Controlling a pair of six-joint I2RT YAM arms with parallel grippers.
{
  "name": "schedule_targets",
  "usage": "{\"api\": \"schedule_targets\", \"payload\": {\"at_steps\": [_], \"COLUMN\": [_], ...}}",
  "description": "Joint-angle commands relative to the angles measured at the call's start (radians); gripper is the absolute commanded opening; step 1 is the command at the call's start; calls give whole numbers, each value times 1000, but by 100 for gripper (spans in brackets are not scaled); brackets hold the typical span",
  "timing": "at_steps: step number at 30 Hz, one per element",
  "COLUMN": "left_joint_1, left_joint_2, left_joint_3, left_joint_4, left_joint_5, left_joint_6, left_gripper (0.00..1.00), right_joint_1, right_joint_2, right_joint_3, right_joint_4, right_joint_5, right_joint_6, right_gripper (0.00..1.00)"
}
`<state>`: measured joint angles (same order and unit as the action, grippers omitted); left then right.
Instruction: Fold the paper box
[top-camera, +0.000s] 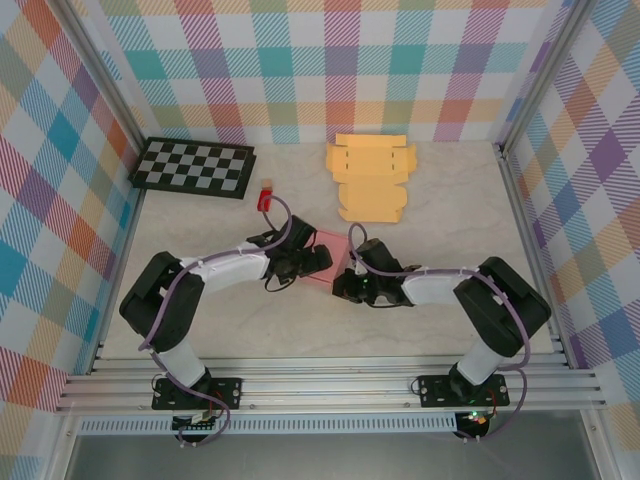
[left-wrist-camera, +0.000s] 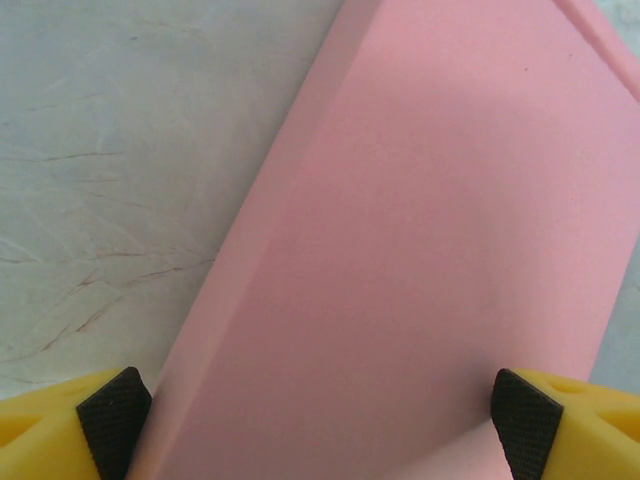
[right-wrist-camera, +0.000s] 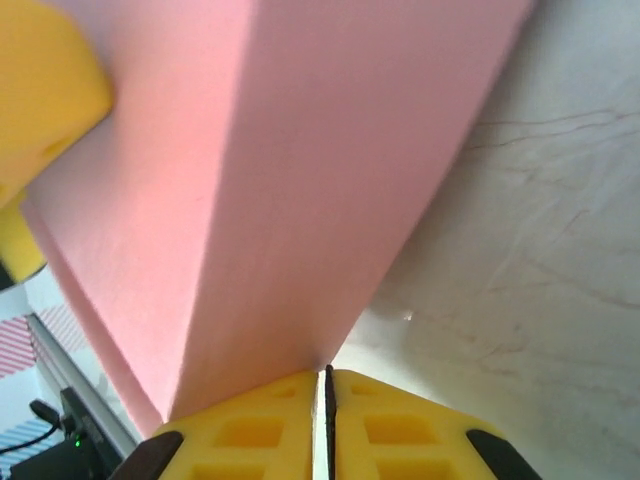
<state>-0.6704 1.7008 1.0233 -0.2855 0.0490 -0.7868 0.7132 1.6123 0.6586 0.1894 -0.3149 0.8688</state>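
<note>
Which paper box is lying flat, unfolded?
The orange box at the back of the table: a flat cut-out sheet. The pink box nearer the front already has raised sides.

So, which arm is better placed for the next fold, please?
Probably left: the left gripper is open over the pink box, free to push; the right gripper seems shut on its edge.

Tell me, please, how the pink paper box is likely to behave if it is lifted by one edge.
Probably light: the pink paper box looks like thin folded sheet. It likely flexes along its visible crease, so it may sag. Smooth faces might slip.
</note>
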Motion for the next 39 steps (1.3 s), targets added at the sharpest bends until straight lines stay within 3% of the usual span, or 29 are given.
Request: {"api": "schedule_targets", "payload": {"at_steps": [1,9,14,18,24,30,39], "left_joint_1": [29,82,110,123,133,136,135], "left_joint_2": [30,37,26,61,222,337,385], "left_joint_3": [44,71,120,193,342,449,458], "left_joint_4": [-74,-106,-85,-48,-66,-84,-36], "left_joint_5": [99,82,109,135,163,196,279], "left_joint_6": [75,126,206,303,363,374,347], "left_gripper": [91,92,92,92,91,90,88], "right_joint_1": [1,-86,-224,-309,-354,-370,-404], "right_joint_2": [-79,-241,-296,-201,12,163,280], "right_joint_3": [-13,-20,-3,68,174,238,278], "right_joint_4": [-23,-320,-371,-329,-201,-127,-46], "right_joint_5": [-44,12,-7,-71,-150,-181,-252], "right_joint_6": [-70,-153,-215,-263,-255,-237,-238], "right_gripper": [18,26,24,21,15,12,9]}}
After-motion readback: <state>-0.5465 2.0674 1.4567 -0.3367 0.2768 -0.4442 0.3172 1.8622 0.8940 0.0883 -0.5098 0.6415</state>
